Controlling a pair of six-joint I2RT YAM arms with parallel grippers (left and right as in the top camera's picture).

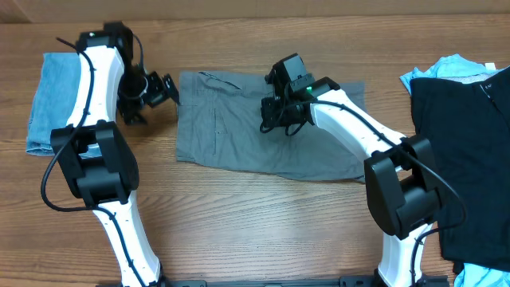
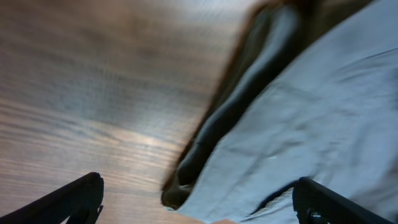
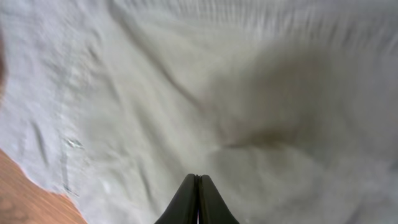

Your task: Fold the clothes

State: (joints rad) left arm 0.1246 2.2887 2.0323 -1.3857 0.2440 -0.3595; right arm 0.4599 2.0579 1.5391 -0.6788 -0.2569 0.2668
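Wrinkles ran across the mid-grey cotton shorts (image 1: 231,131), which from overhead lay spread flat in the middle of the brown wooden table (image 1: 239,231), between the two arms. The left gripper (image 1: 169,89) hung just beside the shorts' left edge, its jaws wide apart and empty. The right gripper (image 1: 275,119) sat over the shorts' upper middle with its jaws pressed together. A black garment (image 1: 470,143), with a light-blue garment (image 1: 446,68) showing at its far edge, lay at the right end, well apart from the shorts. A folded blue denim piece (image 1: 52,100) lay at the left end.

The left wrist view was blurred. It showed both black fingers (image 2: 68,202) at the lower corners, with bare wood and the shorts' edge between them. That edge was rolled into a thick dark fold, and pale grey cloth spread to the right of it.

The right wrist view showed the closed tips above creased grey fabric, with a seam line at the left and a sliver of table in the lower-left corner. No cloth showed between the tips. Whether they touched the shorts could not be told.

The step in hand looked like taking the left edge for a fold. Done well, it probably called for one finger under the rolled edge and the other on top, catching every layer before lifting. The edge would then be carried across low, so that the cloth settled flat.
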